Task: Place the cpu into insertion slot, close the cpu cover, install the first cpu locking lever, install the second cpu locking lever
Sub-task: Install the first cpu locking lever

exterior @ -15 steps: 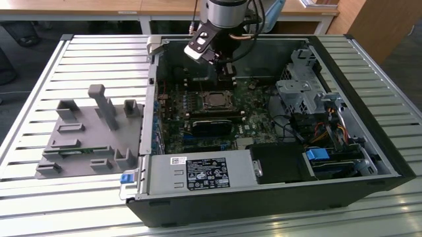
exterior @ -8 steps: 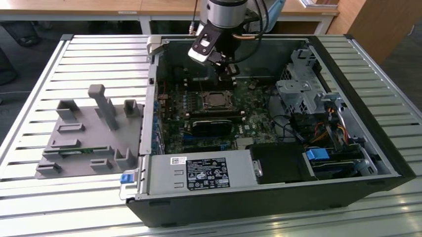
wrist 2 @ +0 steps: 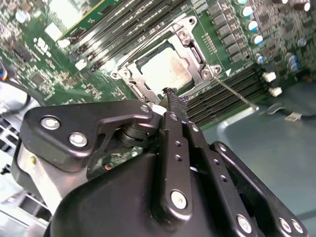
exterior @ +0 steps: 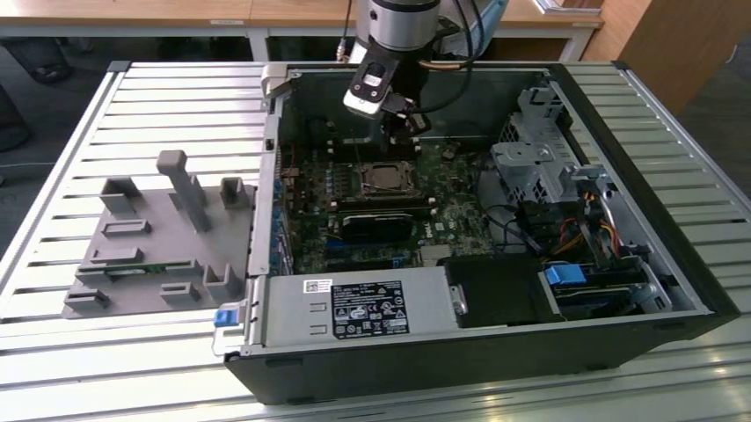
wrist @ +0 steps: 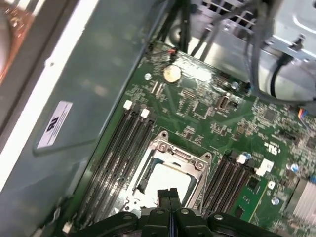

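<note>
Grey fixture tray [exterior: 153, 237] sits on the desk [exterior: 70, 369] toward the exterior view's left, beside the open computer case [exterior: 692, 290]. Inside the case the green motherboard [exterior: 308, 220] carries the insertion slot [exterior: 403, 169] near its middle, closer to the case's far wall.

The cpu [wrist 2: 165, 66] is already in the slot, silvery face up. The cpu cover [wrist: 168, 148] looks folded down around it, window framing the chip, though I can't confirm it is fully flat.

The gripper [exterior: 409, 132] hangs over the board at the far edge of the slot. In both wrist views its tip is just over the slot's rim beside the cpu, closed tight and holding nothing. Can't tell if it touches the frame.

A thin silvery lever rod [wrist 2: 237, 94] sticks out from the slot's corner across the memory slots [wrist 2: 217, 101] and looks unlatched. The metal drive cage [exterior: 534, 167] is at the case's right side, well apart.

Judgement: placing is done and the cover is about done, so the lever step is in hand. It calls for the closed tip to catch that thin rod squarely and press it under its hook. Slip risk is high, with fragile board parts just beside.
</note>
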Controlling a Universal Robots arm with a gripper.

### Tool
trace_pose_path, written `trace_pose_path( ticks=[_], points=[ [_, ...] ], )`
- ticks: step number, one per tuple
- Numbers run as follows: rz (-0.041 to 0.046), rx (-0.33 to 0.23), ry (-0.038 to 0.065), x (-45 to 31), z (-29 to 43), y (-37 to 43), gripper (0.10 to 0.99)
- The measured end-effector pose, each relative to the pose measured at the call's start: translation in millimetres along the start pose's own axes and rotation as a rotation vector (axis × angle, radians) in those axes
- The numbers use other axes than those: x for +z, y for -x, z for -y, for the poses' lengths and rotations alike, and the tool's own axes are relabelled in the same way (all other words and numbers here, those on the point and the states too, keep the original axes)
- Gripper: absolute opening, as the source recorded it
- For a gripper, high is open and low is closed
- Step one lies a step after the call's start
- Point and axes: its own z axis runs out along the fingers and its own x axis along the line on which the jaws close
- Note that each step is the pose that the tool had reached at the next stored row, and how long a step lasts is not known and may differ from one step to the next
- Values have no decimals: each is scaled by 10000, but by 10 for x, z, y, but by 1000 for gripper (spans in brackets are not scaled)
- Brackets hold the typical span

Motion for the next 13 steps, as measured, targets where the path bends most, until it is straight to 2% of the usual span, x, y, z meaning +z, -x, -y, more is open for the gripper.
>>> trace_pose_path(
  ticks=[6,13],
  points=[
    [-3,-1081,-37,7,0,0,106],
    [107,-2234,-140,8,2,0,106]
  ],
)
